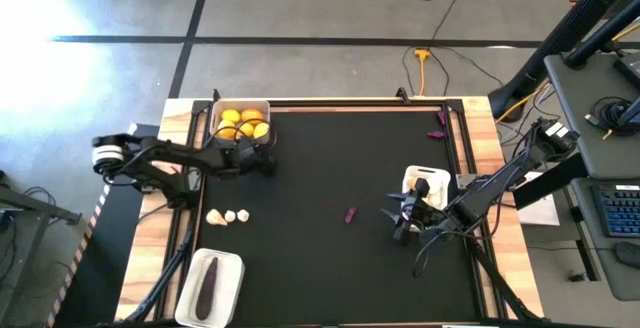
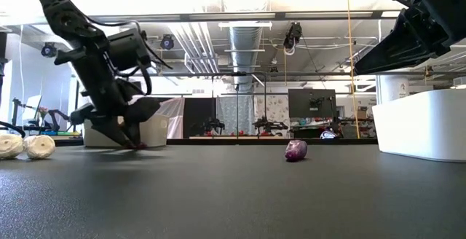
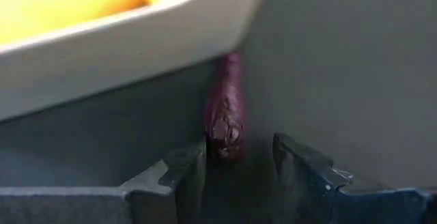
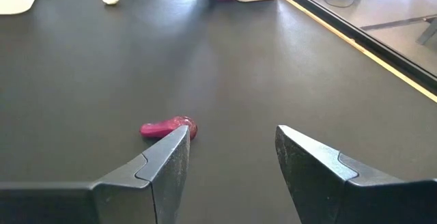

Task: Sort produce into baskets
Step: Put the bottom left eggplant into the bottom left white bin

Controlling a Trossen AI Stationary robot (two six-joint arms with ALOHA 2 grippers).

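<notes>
A tiny wrinkled purple eggplant (image 3: 225,111) lies on the matte black bench (image 1: 330,268) against the smooth white rounded tray (image 1: 215,118) of yellow citrus (image 1: 243,124), between the left gripper's (image 3: 240,157) parted jaws, ungrasped. The right gripper (image 4: 231,152), jaws released, hangs near another small eggplant (image 4: 167,127).

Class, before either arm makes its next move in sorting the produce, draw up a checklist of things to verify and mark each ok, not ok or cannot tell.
1. Left gripper lined up on the tiny dark purple eggplant beside the pale tray of yellow citrus fruits: ok.
2. Left fingers closed on that eggplant: not ok, a gap shows on one side.
3. Right gripper open: ok.
4. Small purple eggplant on the black mat ahead of the right gripper: ok, slightly off to one finger's side.
5. White garlic-like bulbs sorted: not ok, loose on the mat.
6. Long purple eggplant in its white tray: ok.
</notes>
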